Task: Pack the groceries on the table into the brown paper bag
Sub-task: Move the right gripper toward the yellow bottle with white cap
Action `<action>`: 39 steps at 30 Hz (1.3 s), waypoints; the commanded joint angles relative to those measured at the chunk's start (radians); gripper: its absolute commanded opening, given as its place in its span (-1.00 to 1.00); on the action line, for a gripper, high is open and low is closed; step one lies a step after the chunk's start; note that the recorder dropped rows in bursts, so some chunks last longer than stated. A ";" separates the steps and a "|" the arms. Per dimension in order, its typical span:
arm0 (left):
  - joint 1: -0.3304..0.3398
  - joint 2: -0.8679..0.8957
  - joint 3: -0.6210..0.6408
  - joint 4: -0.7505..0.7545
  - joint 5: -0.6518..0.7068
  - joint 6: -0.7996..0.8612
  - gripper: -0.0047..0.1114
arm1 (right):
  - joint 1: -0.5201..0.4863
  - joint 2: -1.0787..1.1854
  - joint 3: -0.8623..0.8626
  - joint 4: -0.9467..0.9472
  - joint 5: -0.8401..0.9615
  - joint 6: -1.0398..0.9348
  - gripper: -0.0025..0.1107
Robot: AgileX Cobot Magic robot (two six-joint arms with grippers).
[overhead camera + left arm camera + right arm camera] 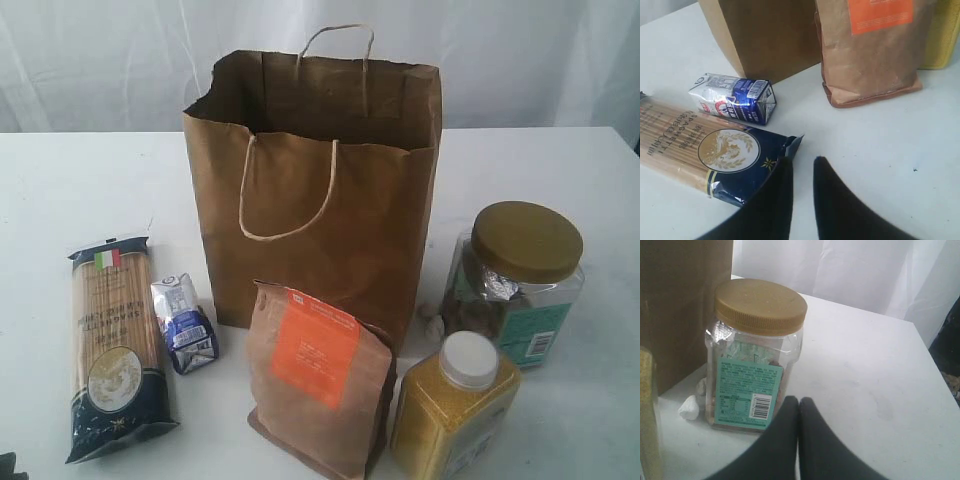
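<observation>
Nothing is in hand yet, so I'd call this the very start of a pick. The brown paper bag (320, 190) stands open-mouthed mid-table (80, 190), with five groceries around its front. Taking the bag as the dial's centre in the exterior view:

- The blue spaghetti packet (112, 350) lies flat at eight o'clock.
- The small blue-white carton (186, 326) sits just beside it, nearer the bag.
- The brown pouch with orange label (318, 375) stands at six.
- The yellow white-capped jar (455, 405) is at five.
- The gold-lidded clear jar (520, 275) is at four.

I can't spot a silver-lidded canister.

The exterior view shows the bag's mouth and handles but no pincers; only the wrist views give those. The left gripper (802, 162) hovers at the spaghetti packet's (715, 152) dark end, its jaws a narrow slit apart and empty. The right gripper (799, 402) faces the clear jar's (752, 355) label with its jaws pressed together, holding nothing.

To my eye, either one must spread wide before closing on anything, then lift clear over the bag's rim.
</observation>
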 commanded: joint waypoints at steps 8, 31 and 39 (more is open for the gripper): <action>-0.006 -0.005 0.003 -0.003 0.005 0.001 -0.55 | -0.006 -0.007 0.006 0.270 -0.350 0.437 -0.96; -0.006 -0.005 0.003 -0.003 0.005 0.001 -0.55 | -0.006 -0.007 -0.004 0.265 -0.157 0.726 -0.96; -0.006 -0.005 0.003 -0.003 0.005 0.001 -0.55 | -0.006 0.025 -0.269 0.156 0.125 0.517 -0.96</action>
